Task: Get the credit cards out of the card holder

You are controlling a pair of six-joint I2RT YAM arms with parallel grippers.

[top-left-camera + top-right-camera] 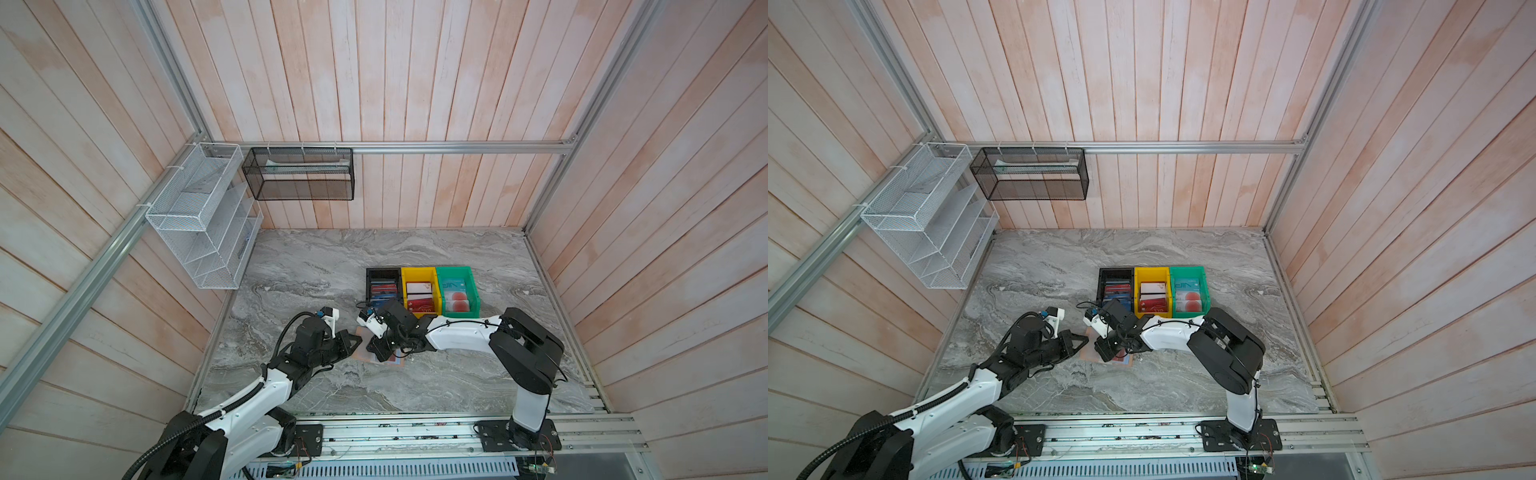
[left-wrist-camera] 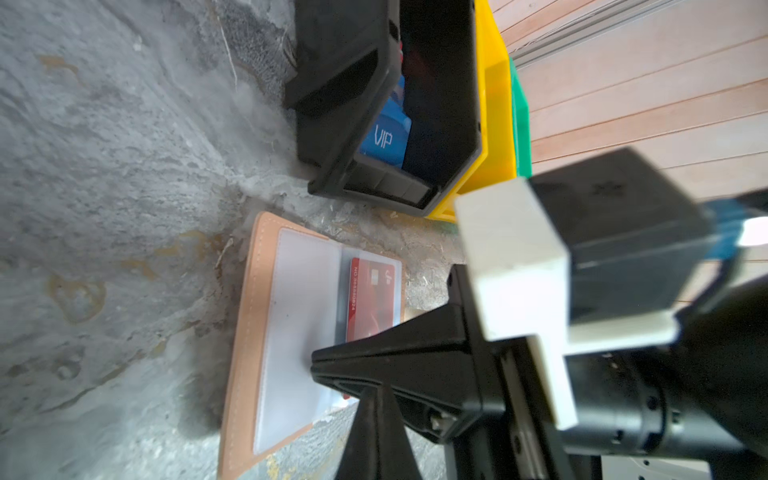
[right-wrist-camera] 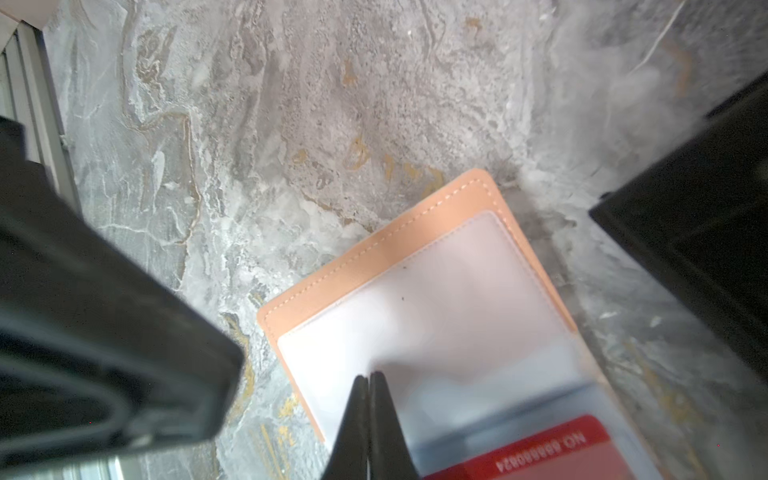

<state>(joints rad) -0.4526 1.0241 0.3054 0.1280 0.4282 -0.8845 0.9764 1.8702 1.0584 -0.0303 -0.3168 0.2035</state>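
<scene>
Right gripper (image 3: pixel 369 380): sitting closest to the lens, clenched on nothing, tips resting on an empty clear sleeve (image 3: pixel 436 299).
Left gripper (image 2: pixel 375 395): also clenched and empty, hanging just beside the right one.
Card holder (image 2: pixel 245 332): lying open and flat between the 2 grippers, just in front of the black bin (image 2: pixel 332 124).
Red card (image 2: pixel 372 299): 1 showing, sitting in the sleeve on the right arm's side of those tips, long axis running along the spine.
Nearer arm: I'm guessing right.
Hard to see: both top views are hiding most of the holder under the grippers. I can't tell which sleeve edge is open or whether more cards are hiding inside.
</scene>
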